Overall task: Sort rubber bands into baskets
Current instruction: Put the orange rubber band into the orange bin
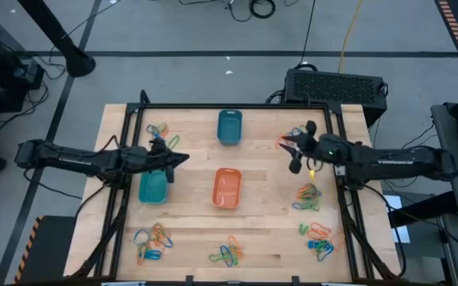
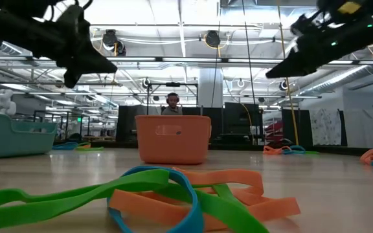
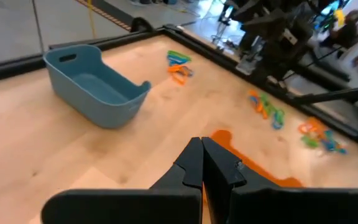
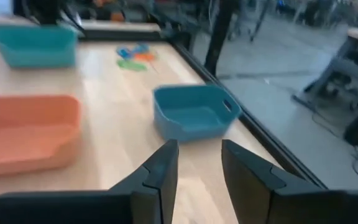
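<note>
Wooden table [image 1: 261, 230], framed by a black rail, carries everything; left arm [image 1: 78, 159] reaches in from the left edge, right arm [image 1: 396, 163] from the right edge. Three baskets: dark teal basket [image 1: 229, 126] near the far edge at centre; orange basket [image 1: 227, 188] at the middle; turquoise basket [image 1: 153, 187] toward the left edge, partly under the left gripper [image 1: 183, 159], whose fingers are pressed together, empty. Right gripper [image 1: 288, 144] hangs above rubber bands toward the far right corner, fingers parted, pinching nothing. Rubber bands [image 1: 308, 197] lie in small clusters: far left corner, along the right edge, along the near edge.
</note>
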